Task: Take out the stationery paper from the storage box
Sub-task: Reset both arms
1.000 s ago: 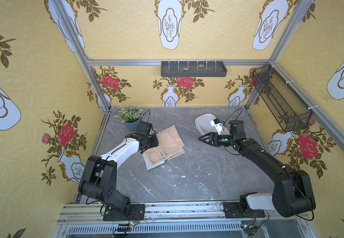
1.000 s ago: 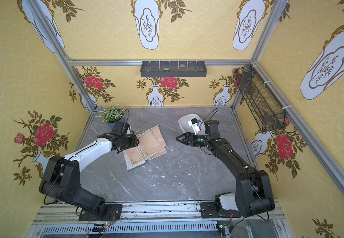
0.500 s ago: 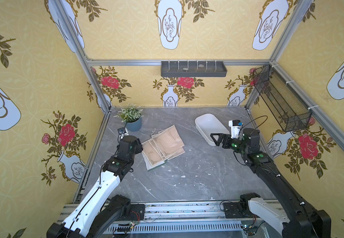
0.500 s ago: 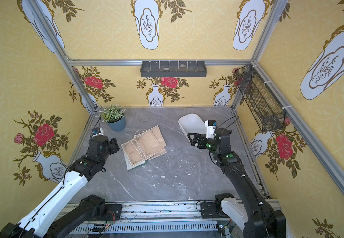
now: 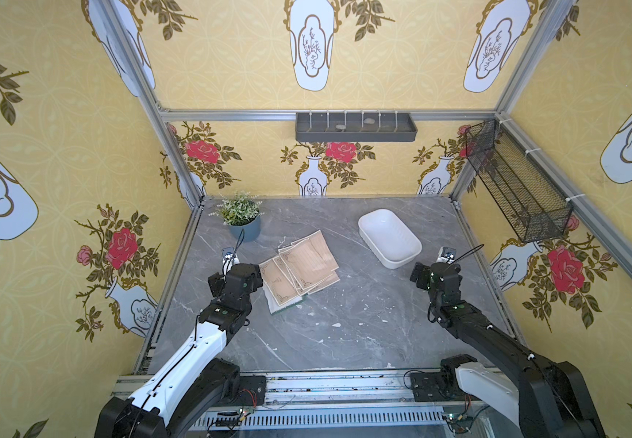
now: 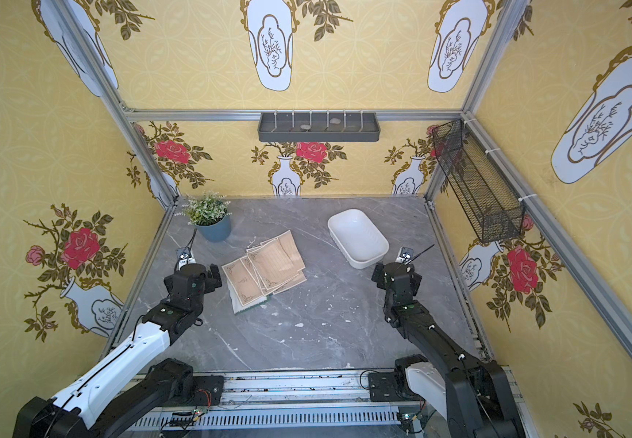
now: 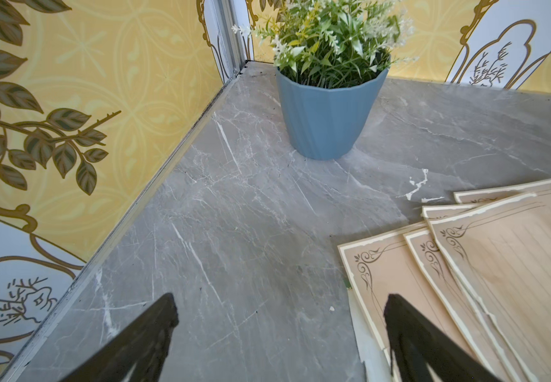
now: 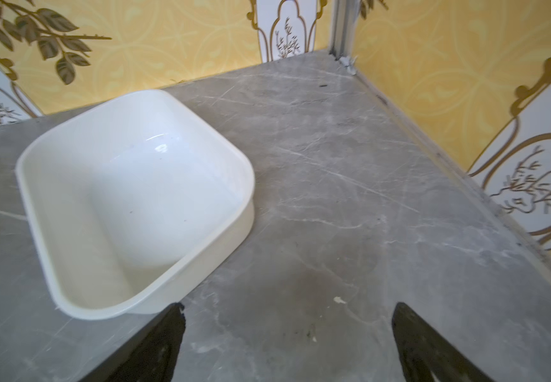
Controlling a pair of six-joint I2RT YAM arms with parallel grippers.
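Stationery paper [image 5: 299,271] left of storage box [image 5: 389,238]

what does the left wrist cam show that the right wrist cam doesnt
Only left wrist: a potted plant in a blue pot and the fanned stationery paper lying on the table. Only right wrist: the empty white storage box. Both: grey marble table, yellow wallpaper, and open jaws holding nothing, left gripper and right gripper alike.

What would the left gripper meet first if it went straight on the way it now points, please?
Probably the bare tabletop: the open left gripper tilts down at it, just beside the stationery paper. The potted plant stands further along that line, though depth is unclear.
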